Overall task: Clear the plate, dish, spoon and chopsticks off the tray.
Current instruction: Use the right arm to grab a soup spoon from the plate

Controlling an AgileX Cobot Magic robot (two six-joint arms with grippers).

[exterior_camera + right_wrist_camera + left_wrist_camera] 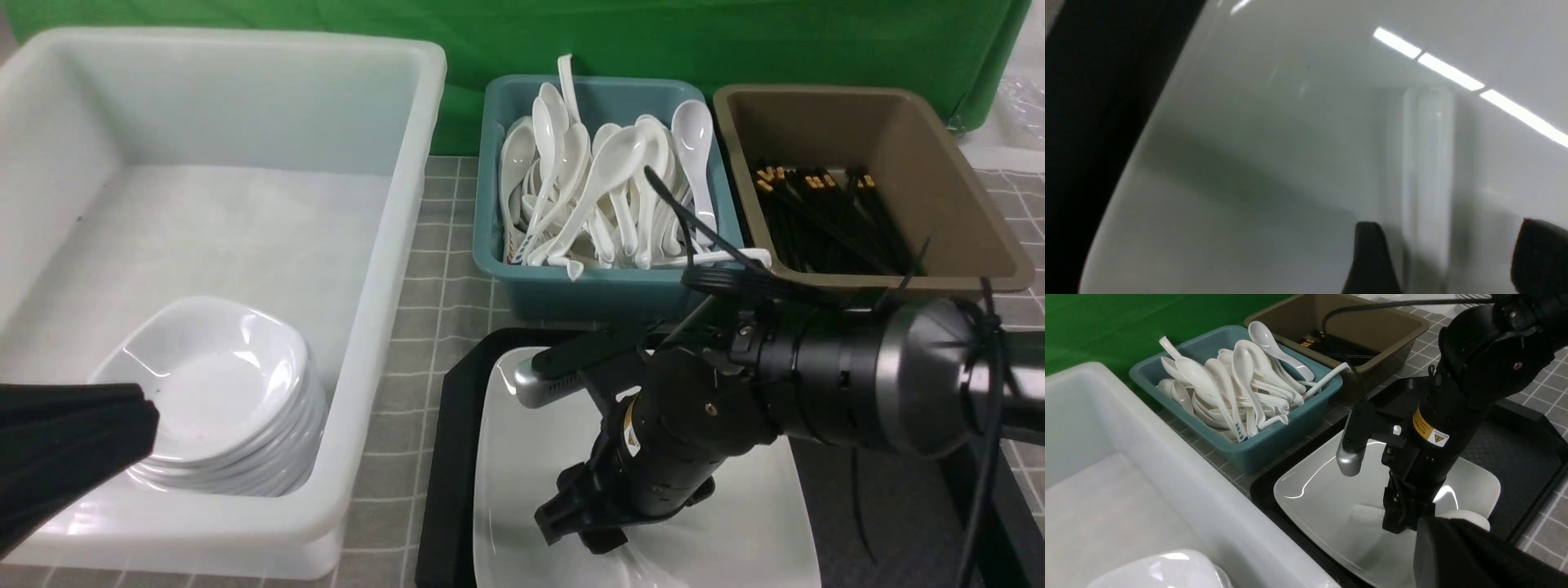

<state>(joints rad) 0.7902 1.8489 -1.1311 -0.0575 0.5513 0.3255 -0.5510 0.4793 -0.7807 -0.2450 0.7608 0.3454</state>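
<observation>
You had the right jaws wide, straddling the spoon handle, not gripping. Spoon lay on the plate, plate by the left edge of the tray. Your left jaws were shut, near the front-left corner of the tub.

A yellow label on the right arm carries a black warning triangle (its fine print is unreadable). A spoon handle at the teal tub's near left corner bears blue characters, illegible.
</observation>
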